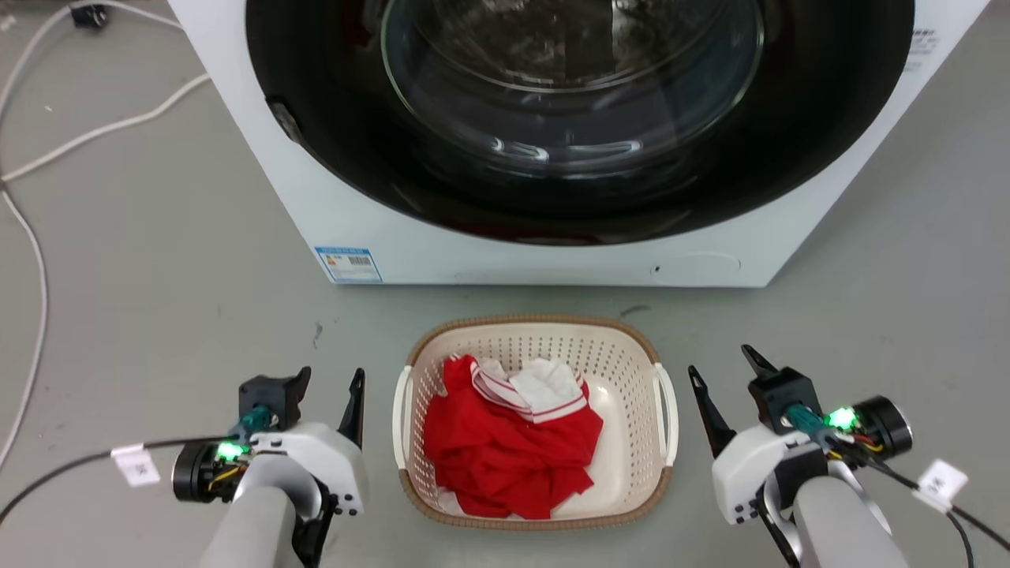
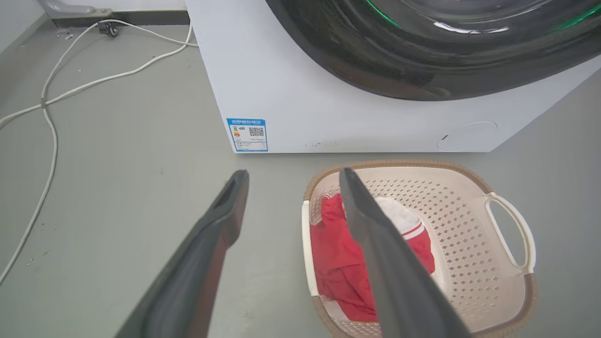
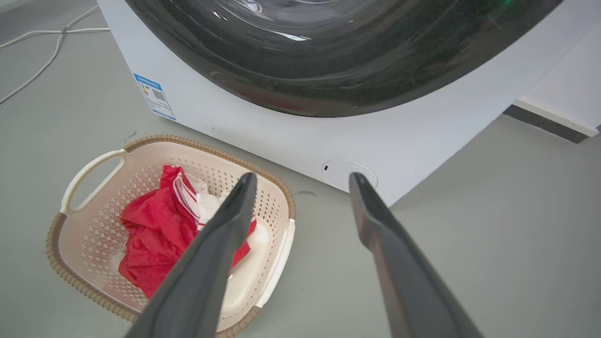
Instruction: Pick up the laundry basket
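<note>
1. Surface: a plain grey floor (image 1: 158, 276), smooth, with a few dark scuff marks near the front of the washing machine (image 1: 355, 221).
2. Room: the white washing machine stands on the floor, its round dark door (image 1: 568, 95) facing the robot. White cables (image 1: 102, 130) trail over the floor to the machine's left.
3. Task item: the laundry basket (image 1: 536, 322) sits upright on the floor just in front of the machine, apart from it, and between the two grippers. It holds a crumpled red garment (image 1: 505, 450) with a white cloth (image 1: 548, 386) on top.
4. Left gripper (image 1: 331, 372): fingers spread, nothing between them, just beside the basket's left handle (image 1: 402, 418) and not touching it.
5. Right gripper (image 1: 721, 361): fingers likewise spread and empty, near the right handle (image 1: 669, 414), clear of it.
6. Cut off: the machine's upper part leaves the top edge, and both forearms leave the bottom edge of the head view.
7. Hidden: the garment covers much of the basket's bottom. In each wrist view one dark finger crosses the basket and hides part of its contents.
8. Hard to make out: the print on the blue label (image 1: 348, 264) is too small to read. The drum interior is lost behind reflections in the glass.
</note>
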Robot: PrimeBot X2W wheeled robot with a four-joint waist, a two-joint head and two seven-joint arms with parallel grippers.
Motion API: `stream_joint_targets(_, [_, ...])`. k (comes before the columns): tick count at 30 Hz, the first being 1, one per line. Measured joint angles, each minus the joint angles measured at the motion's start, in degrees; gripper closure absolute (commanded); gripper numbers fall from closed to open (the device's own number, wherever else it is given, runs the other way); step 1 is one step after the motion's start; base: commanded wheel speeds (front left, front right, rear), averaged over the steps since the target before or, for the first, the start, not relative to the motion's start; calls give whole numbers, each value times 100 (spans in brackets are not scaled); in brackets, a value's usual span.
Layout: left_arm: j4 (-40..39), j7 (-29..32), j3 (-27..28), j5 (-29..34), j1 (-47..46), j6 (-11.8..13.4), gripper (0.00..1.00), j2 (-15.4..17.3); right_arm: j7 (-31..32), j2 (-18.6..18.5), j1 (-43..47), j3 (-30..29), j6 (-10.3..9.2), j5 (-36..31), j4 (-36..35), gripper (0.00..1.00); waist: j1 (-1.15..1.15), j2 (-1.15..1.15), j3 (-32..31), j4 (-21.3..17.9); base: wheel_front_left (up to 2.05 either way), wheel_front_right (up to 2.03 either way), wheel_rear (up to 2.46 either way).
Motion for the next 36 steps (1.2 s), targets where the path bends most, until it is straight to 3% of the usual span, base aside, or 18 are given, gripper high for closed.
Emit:
stream_joint_targets(8, [1295,221,-538,-46,-1040,-78,0,102,2,-7,-1048,260,0,-134,1433,0,0,0,588,-53,0,0,0])
stream_joint_targets(17, [1808,835,-1466,-738,-1761,-80,0,66,327,-4,-2061,620,1,89,2475,0,1,0,1255,-82,0,0,0])
stream_joint_targets(36, [2125,1532,-2695,-1578,-2694,-80,0,396,900,-4,-3025,1380,1,933,3108,0,0,0,2483,-97,0,0,0])
